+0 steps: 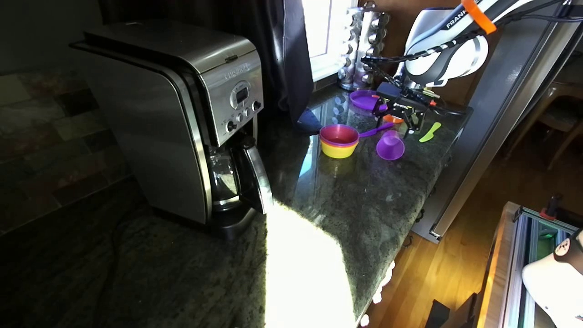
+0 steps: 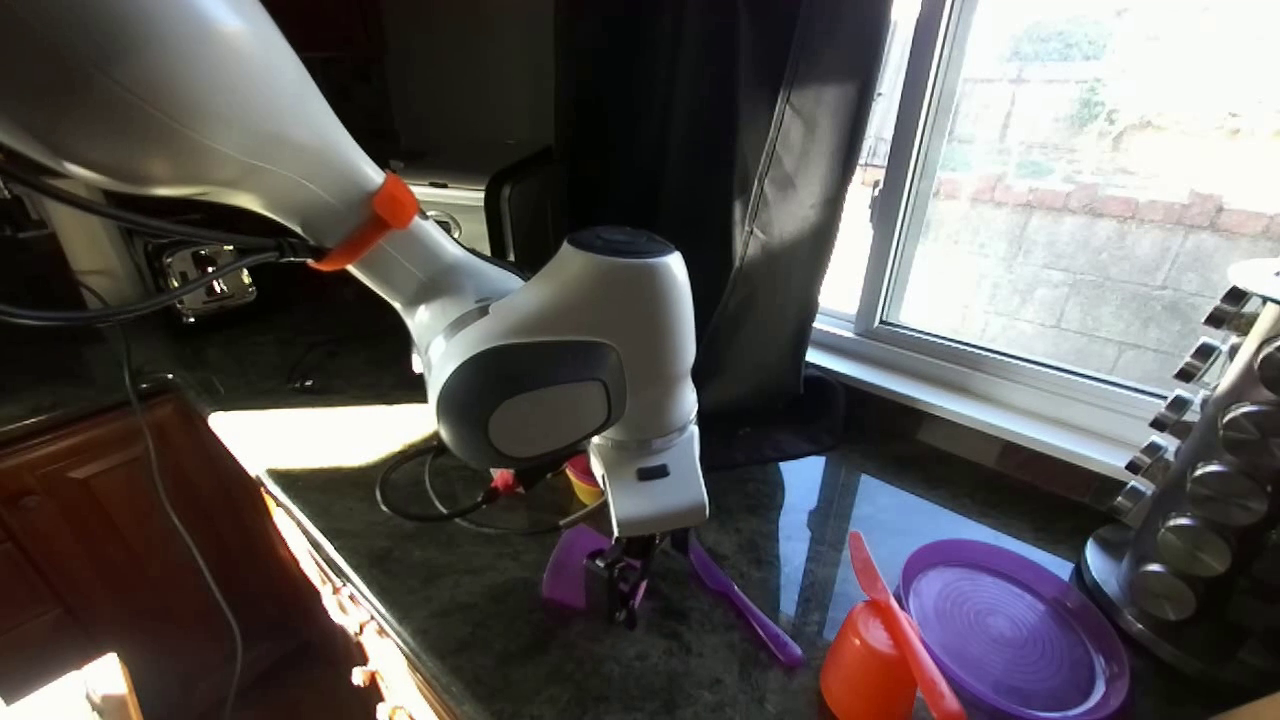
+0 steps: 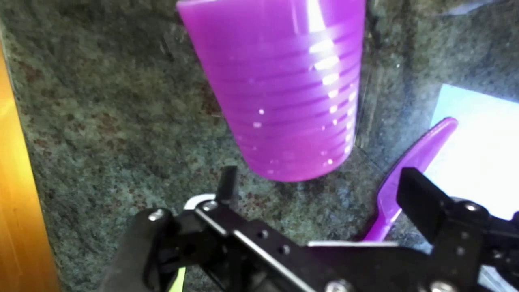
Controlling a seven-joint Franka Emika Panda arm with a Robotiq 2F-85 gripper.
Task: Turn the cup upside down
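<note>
The small purple cup (image 1: 390,146) lies on its side on the dark stone counter, its open mouth toward the camera in an exterior view. It also shows in an exterior view (image 2: 572,568), partly behind the gripper. In the wrist view the cup (image 3: 284,93) is at the top, its closed base toward my jaws and its rim cut off by the frame edge. My gripper (image 3: 318,184) is open and empty, fingers wide apart, short of the cup's base. In the exterior views the gripper (image 1: 394,125) (image 2: 618,590) hangs low over the counter at the cup's base end.
A purple knife (image 3: 401,178) lies beside the cup, partly under my right-hand finger in the wrist view. Stacked bowls (image 1: 339,142), a green knife (image 1: 430,132), an orange cup (image 2: 865,665) with an orange knife (image 2: 908,645), a purple plate (image 2: 1010,630) and a spice rack (image 2: 1200,500) stand around.
</note>
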